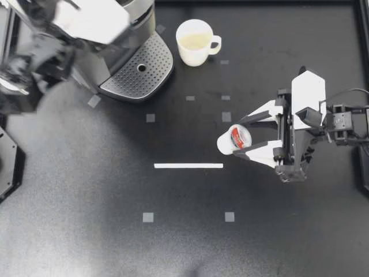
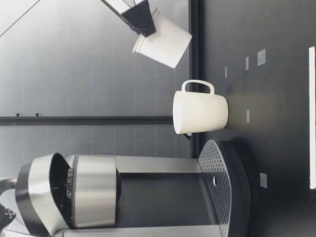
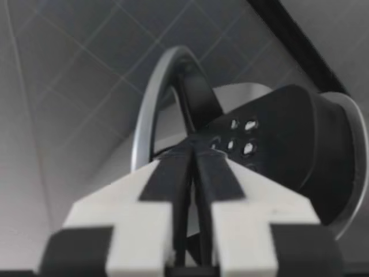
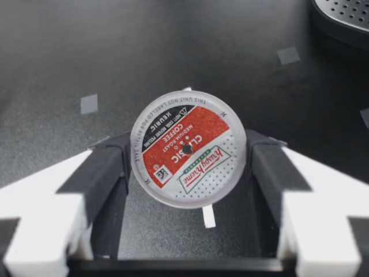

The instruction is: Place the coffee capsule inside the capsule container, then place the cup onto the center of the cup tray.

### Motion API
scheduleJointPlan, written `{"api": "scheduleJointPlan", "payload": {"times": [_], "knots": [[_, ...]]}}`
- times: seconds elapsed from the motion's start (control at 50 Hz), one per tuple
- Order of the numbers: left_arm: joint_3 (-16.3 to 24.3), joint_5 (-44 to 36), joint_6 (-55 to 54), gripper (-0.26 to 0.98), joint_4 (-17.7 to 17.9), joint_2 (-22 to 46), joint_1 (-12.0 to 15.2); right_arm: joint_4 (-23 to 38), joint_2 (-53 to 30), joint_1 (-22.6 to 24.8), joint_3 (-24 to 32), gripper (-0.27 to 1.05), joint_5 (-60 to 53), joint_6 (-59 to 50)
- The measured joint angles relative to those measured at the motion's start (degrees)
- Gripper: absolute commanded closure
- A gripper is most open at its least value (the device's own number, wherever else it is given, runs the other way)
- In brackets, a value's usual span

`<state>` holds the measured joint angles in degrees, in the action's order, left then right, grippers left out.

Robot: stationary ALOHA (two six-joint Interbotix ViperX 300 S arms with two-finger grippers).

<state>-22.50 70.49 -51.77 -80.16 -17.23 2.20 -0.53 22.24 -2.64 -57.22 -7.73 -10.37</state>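
Nearest the right wrist camera, the coffee capsule (image 4: 185, 148) is grasped from both sides by the right hand (image 1: 241, 139) and held clear above the worktop (image 1: 184, 231). The cup (image 1: 195, 41) is stood upright just beside the cup tray (image 1: 138, 72). The left hand (image 3: 193, 153) is clenched, its fingertips at the raised lid (image 3: 144, 127) of the coffee machine (image 1: 115, 52).

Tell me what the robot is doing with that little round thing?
My right hand is squeezing the coffee capsule from both sides, holding it up above the table. My left hand, closed, is up at the coffee machine, whose lid is raised. The white cup stands on the table beside the cup tray, not on it yet.
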Motion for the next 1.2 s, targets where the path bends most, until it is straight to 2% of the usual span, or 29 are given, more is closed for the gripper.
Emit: {"api": "scheduleJointPlan", "payload": {"times": [0.48,0.66,0.78,0.98,1.2], "knots": [[-9.32,-14.77,-12.04,0.61,1.05,-12.74,9.05,-0.09,0.0,0.0,0.0,0.29,-1.41,-1.05],[-10.99,-18.81,-13.18,0.61,1.05,-15.29,12.83,-0.09,0.0,0.0,0.0,0.29,-1.49,-1.23],[-11.34,-20.48,-13.54,0.61,1.05,-15.82,13.97,-0.09,0.09,0.0,0.0,0.29,-1.58,-1.32],[-11.51,-21.88,-14.33,0.61,1.05,-16.08,14.41,-0.09,0.09,0.0,0.44,0.29,-2.2,-0.79],[-11.95,-34.89,-20.21,0.61,0.97,-19.86,15.21,0.18,0.79,-2.02,5.62,0.29,-4.48,3.6]]}}
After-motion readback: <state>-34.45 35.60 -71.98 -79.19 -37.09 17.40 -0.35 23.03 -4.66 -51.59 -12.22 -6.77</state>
